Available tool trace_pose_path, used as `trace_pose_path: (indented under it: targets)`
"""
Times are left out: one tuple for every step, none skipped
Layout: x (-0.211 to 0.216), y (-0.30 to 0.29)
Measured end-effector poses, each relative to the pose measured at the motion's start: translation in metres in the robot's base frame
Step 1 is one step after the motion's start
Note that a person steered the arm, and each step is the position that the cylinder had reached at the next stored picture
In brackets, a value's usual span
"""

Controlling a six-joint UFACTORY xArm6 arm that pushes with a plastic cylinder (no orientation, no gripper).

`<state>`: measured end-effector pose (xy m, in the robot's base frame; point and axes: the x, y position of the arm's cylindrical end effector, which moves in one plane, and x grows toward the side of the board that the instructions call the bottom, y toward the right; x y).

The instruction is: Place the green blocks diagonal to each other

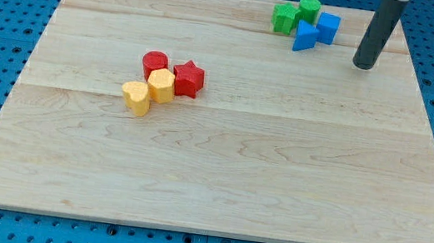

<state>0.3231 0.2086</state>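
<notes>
Green blocks, a cylinder (309, 7) and a star-like one (284, 18), touch well to the view's left of my tip (363, 65), which grasps nothing. Two blue blocks (317, 31) sit between. Red (174, 72) and yellow blocks (148, 92) cluster farther left on the board (219, 172)

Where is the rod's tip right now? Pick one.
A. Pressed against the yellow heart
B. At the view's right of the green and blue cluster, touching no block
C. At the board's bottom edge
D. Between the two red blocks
B: my tip stands at the view's right of the blue cube, with bare board between them.
</notes>
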Motion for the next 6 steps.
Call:
trace_pose_path:
  targets:
    - [0.002, 0.000]
    - [0.008, -0.001]
    - [0.019, -0.008]
    - [-0.028, 0.052]
    - [-0.070, 0.084]
    - [-0.120, 0.029]
